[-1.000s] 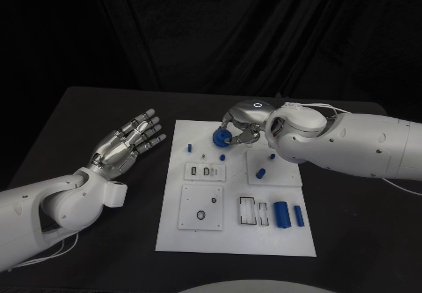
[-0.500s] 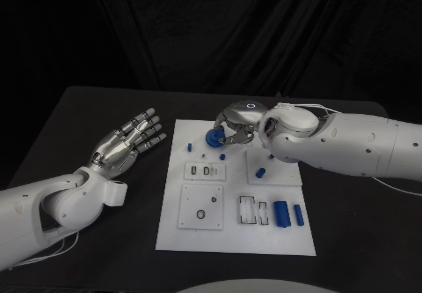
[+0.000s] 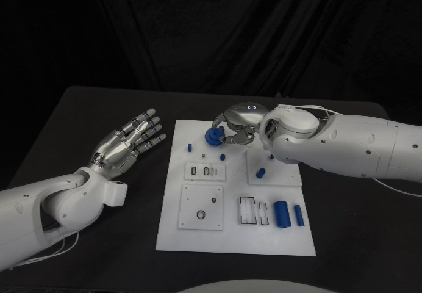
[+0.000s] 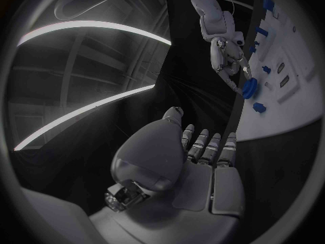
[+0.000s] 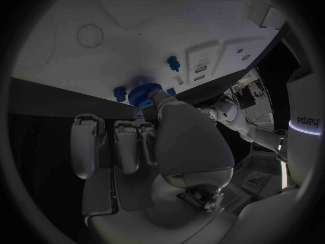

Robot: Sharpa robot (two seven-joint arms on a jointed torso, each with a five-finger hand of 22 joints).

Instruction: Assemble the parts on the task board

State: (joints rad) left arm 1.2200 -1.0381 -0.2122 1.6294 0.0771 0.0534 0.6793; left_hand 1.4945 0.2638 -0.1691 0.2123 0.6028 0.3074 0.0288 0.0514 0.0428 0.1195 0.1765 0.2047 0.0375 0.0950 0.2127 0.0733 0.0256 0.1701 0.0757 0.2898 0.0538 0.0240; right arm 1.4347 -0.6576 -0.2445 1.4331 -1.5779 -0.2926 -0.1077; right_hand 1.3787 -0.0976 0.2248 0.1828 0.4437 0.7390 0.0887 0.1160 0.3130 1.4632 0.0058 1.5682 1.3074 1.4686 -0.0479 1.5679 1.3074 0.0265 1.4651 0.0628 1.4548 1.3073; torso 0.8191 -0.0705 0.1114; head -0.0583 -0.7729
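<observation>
Hard to make out the far end of the task board (image 3: 233, 235) in the head view: hidden there by the big white right arm (image 3: 352, 149). Cannot tell what lies under that arm. Small pegs and slots on the board too tiny to name well.

Right hand (image 3: 236, 131) up over the far end of the board, fingers curled in, pinching a round blue part (image 3: 214, 137) with a bumpy rim like a gear. In the right wrist view, same blue part (image 5: 143, 94) held at the fingertips, just above the white board (image 5: 122, 27). Cannot tell if the part touches the board.

Left hand (image 3: 130, 140) off to the side, over the black worktop (image 3: 97, 110), fingers straight and spread apart, holding nothing. Well apart from the board.

Two blue cylinders (image 3: 289, 215) lying side by side near the close end of the board.
</observation>
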